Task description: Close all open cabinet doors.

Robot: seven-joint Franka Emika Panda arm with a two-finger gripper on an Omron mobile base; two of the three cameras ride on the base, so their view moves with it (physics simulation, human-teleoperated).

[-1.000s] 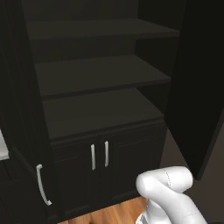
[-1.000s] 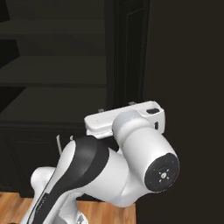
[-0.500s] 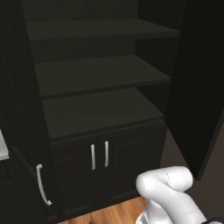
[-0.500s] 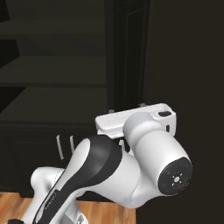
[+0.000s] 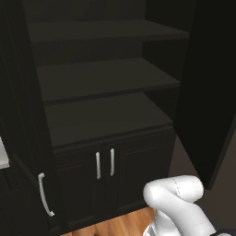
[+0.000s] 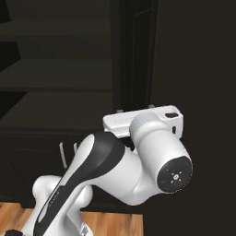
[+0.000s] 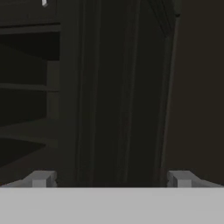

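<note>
Tall matte black pantry cabinet [image 5: 106,124] standing open, three bare dark shelves [image 5: 108,78] exposed. Right tall black door [image 5: 209,92] swung out at cabinet's right side; left tall black door [image 5: 23,138] swung out at its left, slim silver bar handle [image 5: 44,200] low on it. Below shelves, two short black doors [image 5: 103,173] shut, paired vertical silver handles [image 5: 105,163] side by side. End effector [image 7: 109,179] spread wide, empty, facing right door's edge [image 7: 168,100]. Wooden floor [image 5: 115,227] beneath cabinet.

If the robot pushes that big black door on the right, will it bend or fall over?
Probably neither. The tall matte black cabinet door looks like a flat, stiff panel, so it should swing as one piece. It seems hinged beside the dark shelves, so it likely turns shut. The open gripper faces it.
</note>
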